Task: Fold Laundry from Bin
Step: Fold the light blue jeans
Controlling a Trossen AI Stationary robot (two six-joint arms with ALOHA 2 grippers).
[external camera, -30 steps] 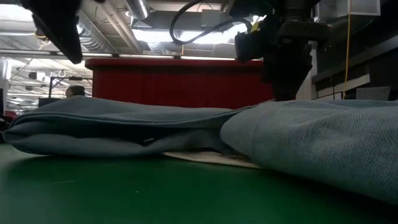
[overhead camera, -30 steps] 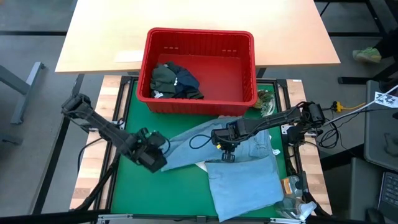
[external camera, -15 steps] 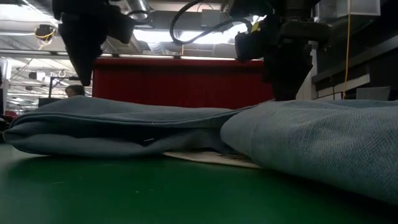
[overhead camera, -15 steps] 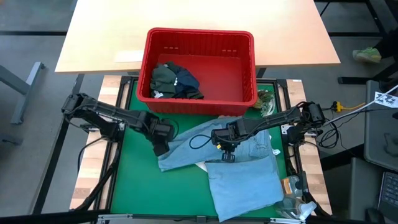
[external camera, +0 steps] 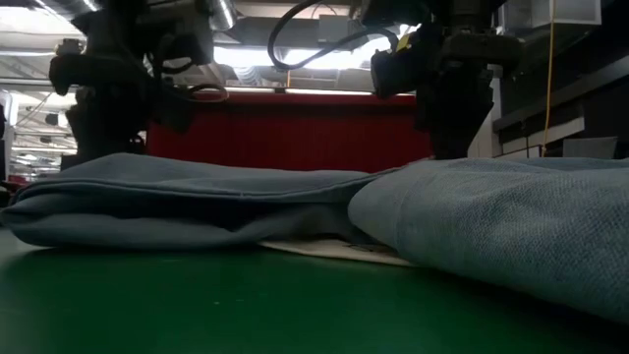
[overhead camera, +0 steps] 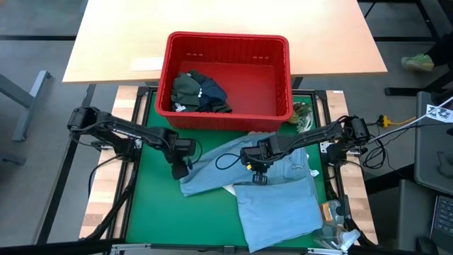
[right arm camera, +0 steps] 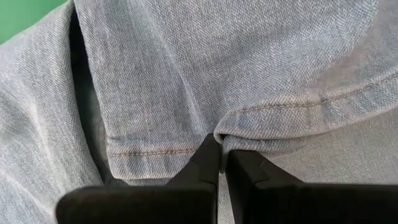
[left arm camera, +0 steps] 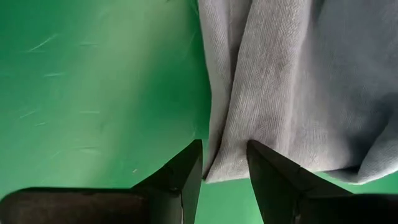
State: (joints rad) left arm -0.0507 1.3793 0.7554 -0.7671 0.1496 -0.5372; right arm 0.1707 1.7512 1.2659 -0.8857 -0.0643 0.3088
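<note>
Surface: green felt mat (overhead camera: 152, 202) on the table.
Bin: rectangular red plastic basket (overhead camera: 225, 46) at 12 o'clock, dark olive-green and navy garments (overhead camera: 198, 92) bunched inside.
Shirt: light blue denim shirt (overhead camera: 279, 205) spread from centre toward 5 o'clock.
Left gripper (left arm camera: 224, 165): fingers spread, straddling the shirt's 9 o'clock edge; contact seemingly slight.
Right gripper (right arm camera: 222, 163): fingers pinching a stitched seam mid-shirt.

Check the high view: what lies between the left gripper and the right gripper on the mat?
Between the left gripper and the right gripper, only the light blue shirt spans the gap; the high view shows it.
</note>
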